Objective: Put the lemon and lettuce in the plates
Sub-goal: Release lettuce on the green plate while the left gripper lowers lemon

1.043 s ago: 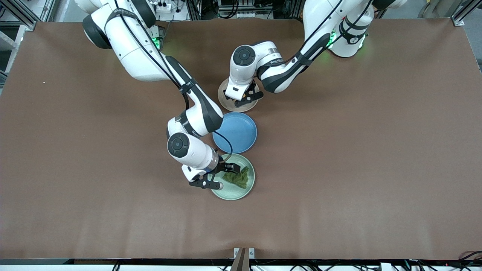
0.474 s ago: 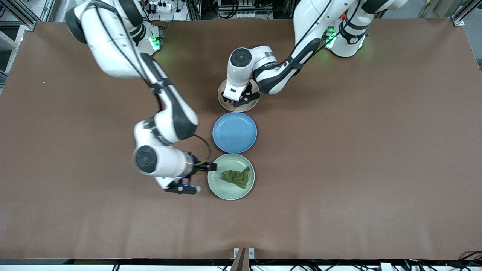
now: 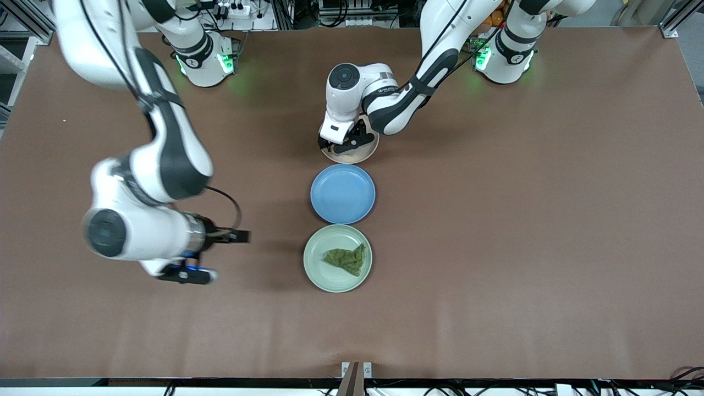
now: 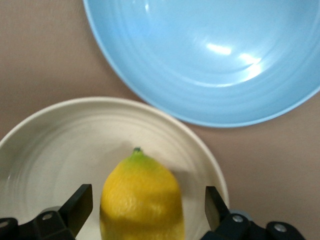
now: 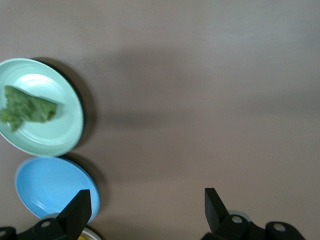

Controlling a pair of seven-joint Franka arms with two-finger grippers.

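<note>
Three round plates sit in a row on the brown counter [image 3: 495, 220]: one pale beige plate [image 3: 352, 155], one blue plate [image 3: 342, 193], one mint green plate [image 3: 337, 258] holding the one wrinkly dark green lettuce [image 3: 345, 259]. One yellow lemon [image 4: 141, 197] lies in the beige plate between the left pincer [image 4: 145, 210]'s wide-open fingers, its green tip pointing toward the blue plate. The right pincer [image 3: 212, 254] hangs wide open and empty over bare counter toward the right arm's end.

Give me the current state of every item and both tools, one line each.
lemon: lying in the beige plate, between the left tool's open fingers, not gripped.
beige plate: holds the lemon.
lettuce: lying in the green plate, released.
green plate: holds the lettuce.
blue plate: empty, between the other two plates.
left tool: open, over the beige plate.
right tool: open, empty, over bare table.
</note>
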